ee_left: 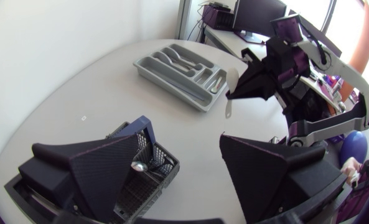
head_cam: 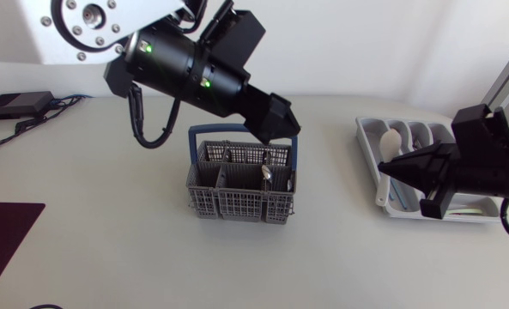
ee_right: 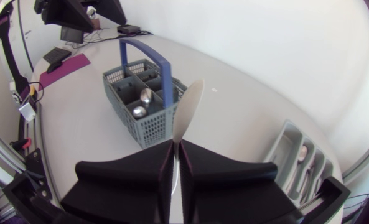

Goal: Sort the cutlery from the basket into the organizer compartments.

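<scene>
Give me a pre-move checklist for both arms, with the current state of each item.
1. Right gripper holding the white spoon: ok, both fingers are shut on its handle.
2. White spoon lined up over a compartment of the organizer: not yet; it hangs by the side facing the basket.
3. Left gripper ready to pick: ok, fingers wide open above the basket.
4. Cutlery to fetch in the basket: ok, metal spoons stand in it.
5. Clearance between the arms: ok, the grippers are well apart.
</scene>
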